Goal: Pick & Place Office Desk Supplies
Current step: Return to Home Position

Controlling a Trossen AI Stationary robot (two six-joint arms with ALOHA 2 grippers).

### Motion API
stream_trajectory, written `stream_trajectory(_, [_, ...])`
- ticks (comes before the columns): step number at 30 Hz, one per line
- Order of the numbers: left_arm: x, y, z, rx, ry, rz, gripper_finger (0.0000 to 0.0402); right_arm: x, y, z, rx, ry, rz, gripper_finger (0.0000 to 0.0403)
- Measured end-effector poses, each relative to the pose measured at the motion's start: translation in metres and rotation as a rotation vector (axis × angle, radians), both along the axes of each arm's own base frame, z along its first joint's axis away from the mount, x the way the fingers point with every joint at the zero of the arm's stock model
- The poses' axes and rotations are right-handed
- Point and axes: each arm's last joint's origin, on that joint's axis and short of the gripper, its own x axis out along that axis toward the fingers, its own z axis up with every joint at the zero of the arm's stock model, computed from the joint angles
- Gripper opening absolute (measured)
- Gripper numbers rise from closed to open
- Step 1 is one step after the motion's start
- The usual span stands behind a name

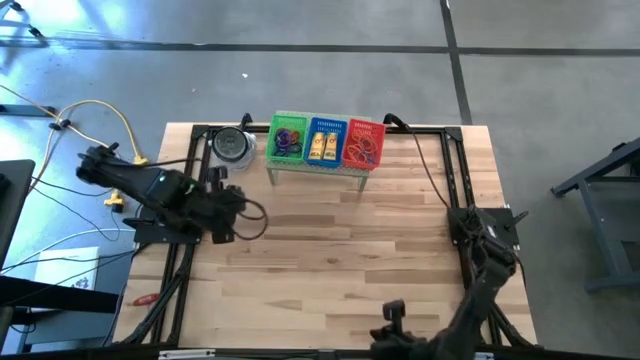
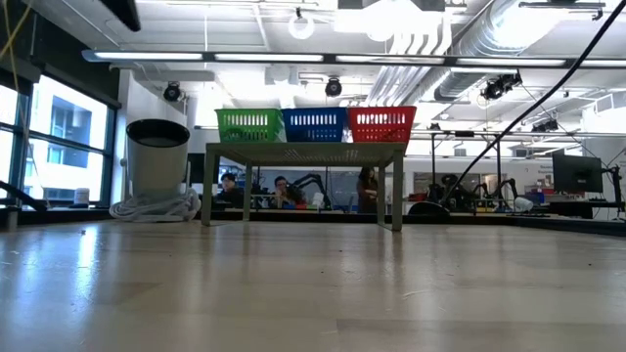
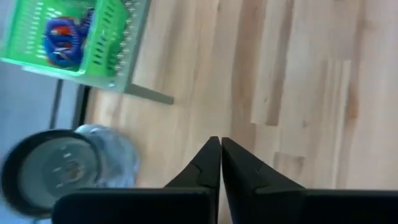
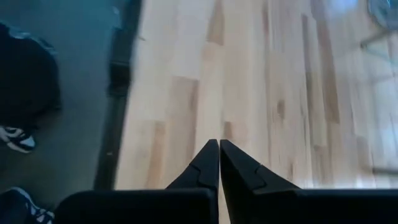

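Now: three bins stand side by side on a small shelf (image 2: 303, 149) at the back of the tabletop (image 1: 340, 250).
- Green bin (image 1: 273, 138), on the left in the high view: holds purple and blue loops (image 1: 289, 141).
- Blue bin (image 1: 326, 121), in the middle: holds yellow blocks (image 1: 323, 147).
- Red bin (image 1: 366, 122), on the right: holds red bands (image 1: 362, 148).
- The bins touch their neighbours, and all sit upright.

A round open-topped container (image 1: 232, 145) stands on the tabletop just beside the shelf's left end.

Left arm: held high over the tabletop's left side. The left hand (image 3: 220, 149) has its fingers pressed together, holds nothing, and hangs above bare wood. The green bin and the round container lie ahead of it.

Right arm: folded at the tabletop's front right. The right hand (image 4: 219, 152) is also pressed together with nothing in it, over bare wood near the tabletop's edge.

Both hands are well apart from the shelf.
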Motion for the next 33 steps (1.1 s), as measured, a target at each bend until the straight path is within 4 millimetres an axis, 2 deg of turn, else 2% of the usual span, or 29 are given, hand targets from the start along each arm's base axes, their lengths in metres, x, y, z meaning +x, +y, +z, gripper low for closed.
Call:
stream_trajectory(4, [-0.019,-0.001,-0.018,-0.056,-0.134,-0.037,0.0001,-0.007,0.000,0.020,0.010,-0.041,0.092,0.0003])
stream_trajectory(7, [-0.028,-0.001,-0.026,-0.090,-0.374,-0.098,0.0001,-0.012,-0.012,0.045,0.008,-0.060,0.146,0.0003])
stream_trajectory(11, [-0.038,0.002,-0.043,-0.112,-0.569,-0.200,0.0001,-0.025,-0.035,0.080,0.022,-0.091,0.166,0.0002])
stream_trajectory(16, [-0.053,0.010,-0.068,-0.149,-0.720,-0.204,0.0000,-0.053,-0.067,0.119,0.029,-0.137,0.138,0.0003])
stream_trajectory(20, [-0.061,0.013,-0.092,-0.212,-0.836,-0.218,0.0000,-0.078,-0.095,0.136,0.089,-0.221,0.099,0.0002])
stream_trajectory(23, [-0.064,0.015,-0.106,-0.236,-0.914,-0.214,0.0000,-0.096,-0.111,0.132,0.181,-0.271,0.080,0.0003])
stream_trajectory(26, [-0.066,0.016,-0.121,-0.242,-0.927,-0.213,0.0000,-0.107,-0.126,0.115,0.246,-0.332,0.110,0.0003])
stream_trajectory(29, [-0.068,0.017,-0.135,-0.271,-0.921,-0.190,0.0000,-0.117,-0.142,0.090,0.280,-0.396,0.171,0.0003])
stream_trajectory(33, [-0.069,0.018,-0.149,-0.318,-0.971,-0.167,0.0000,-0.125,-0.168,0.044,0.366,-0.489,0.257,0.0003])
